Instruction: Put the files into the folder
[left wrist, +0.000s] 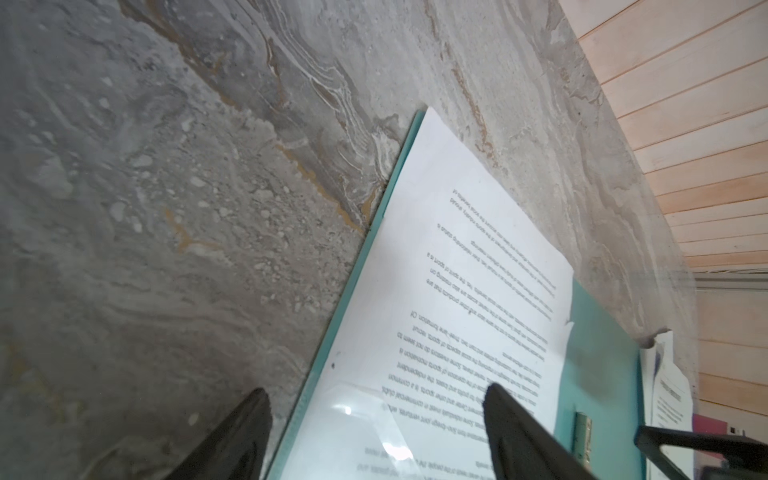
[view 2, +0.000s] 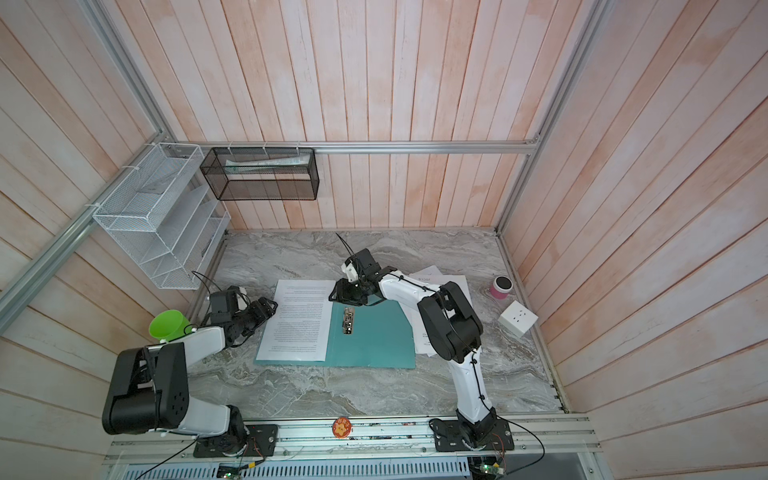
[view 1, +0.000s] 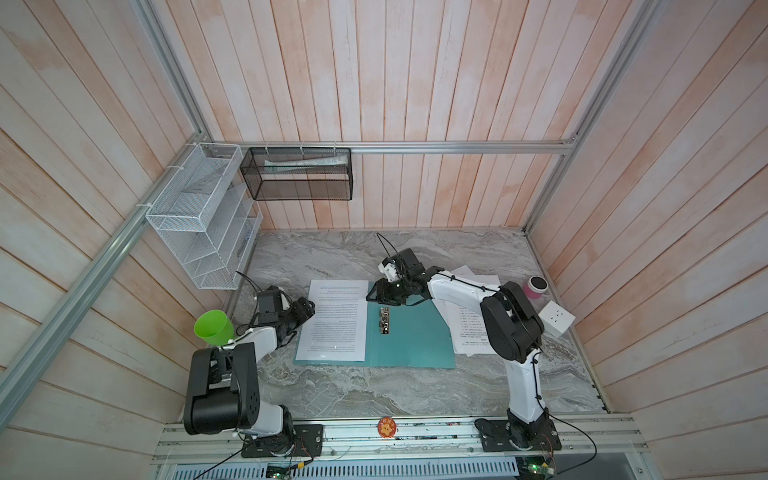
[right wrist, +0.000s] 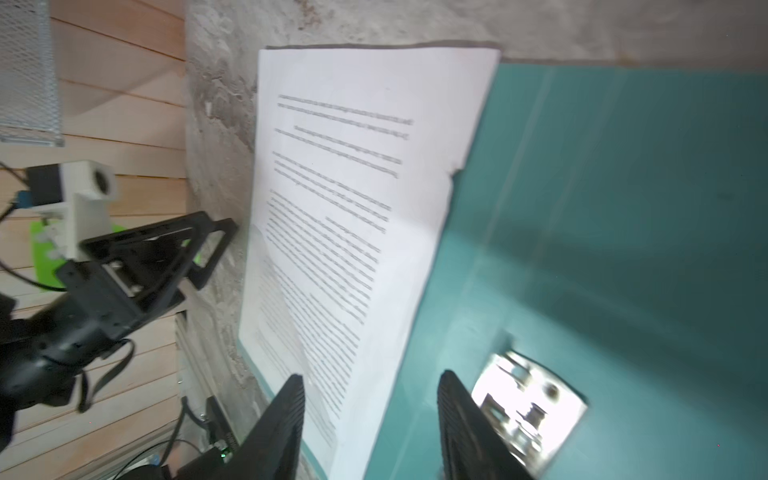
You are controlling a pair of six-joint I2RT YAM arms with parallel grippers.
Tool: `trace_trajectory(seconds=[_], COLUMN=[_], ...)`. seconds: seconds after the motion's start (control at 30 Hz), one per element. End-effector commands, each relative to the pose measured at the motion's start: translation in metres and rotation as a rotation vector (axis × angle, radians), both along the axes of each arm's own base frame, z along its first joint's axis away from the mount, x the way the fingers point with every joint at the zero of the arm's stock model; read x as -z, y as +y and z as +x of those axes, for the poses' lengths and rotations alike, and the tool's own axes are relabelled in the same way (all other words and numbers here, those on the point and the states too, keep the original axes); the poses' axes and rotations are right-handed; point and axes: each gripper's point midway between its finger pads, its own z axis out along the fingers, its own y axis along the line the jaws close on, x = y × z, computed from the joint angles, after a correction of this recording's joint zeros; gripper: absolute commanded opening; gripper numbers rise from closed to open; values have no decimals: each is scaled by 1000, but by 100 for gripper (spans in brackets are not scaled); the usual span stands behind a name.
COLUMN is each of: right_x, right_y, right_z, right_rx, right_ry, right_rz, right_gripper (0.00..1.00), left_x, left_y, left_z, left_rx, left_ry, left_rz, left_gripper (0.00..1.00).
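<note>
At the middle of the marble worktop (view 1: pixel 374 390), your teal folder (view 1: pixel 415 345) lies open and flat, seen in both top views. A printed sheet (view 1: pixel 334 324) covers its left leaf, roughly square to the spine. The right leaf carries the metal clip (view 1: pixel 384 321) just beside that spine. The other loose files (view 1: pixel 469 332) sit in a fanned heap on the worktop at the folder's right edge, partly under the right arm. Your right pincer (right wrist: pixel 370 376) hangs over the folder's far end near the spine, jaws apart above the sheet's edge and the teal leaf. Your left pincer (left wrist: pixel 376 390) sits at the sheet's left edge, jaws wide apart. One finger is over the worktop and one over the paper; whether either touches cannot be told. A green cup (view 1: pixel 214 328) shows by the left wall, beside the left arm.
</note>
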Motion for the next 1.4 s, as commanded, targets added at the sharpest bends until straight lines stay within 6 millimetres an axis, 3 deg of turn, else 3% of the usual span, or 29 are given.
trace_trajectory(seconds=[0.0, 0.17, 0.3, 0.57, 0.93, 1.07, 1.2, 1.37], right_x=[18, 33, 51, 63, 62, 43, -1, -40], right_y=[-36, -46, -41, -25, -14, -14, -12, -14], right_z=[-14, -22, -25, -19, -12, -7, -1, -19], right_rx=[21, 30, 15, -12, -28, -12, -20, -8], right_ry=[-4, 24, 55, 81, 90, 48, -38, -89], right_rz=[-149, -182, -173, -136, -113, -92, -59, 40], right_gripper=[43, 41, 41, 39, 37, 37, 37, 37], left_x=[-25, -52, -57, -42, -22, -25, -36, -41], left_y=[-4, -19, -23, -23, -25, -30, -43, -72], left_z=[-1, -4, -15, -35, -33, -31, -31, -42], left_rx=[-10, 38, 54, 51, 67, 84, 138, 242], left_ry=[-41, -89, -99, -73, -31, -37, -72, -71], left_rz=[35, 59, 57, 57, 55, 45, 37, 19], left_gripper=[83, 83, 83, 83, 82, 82, 82, 82])
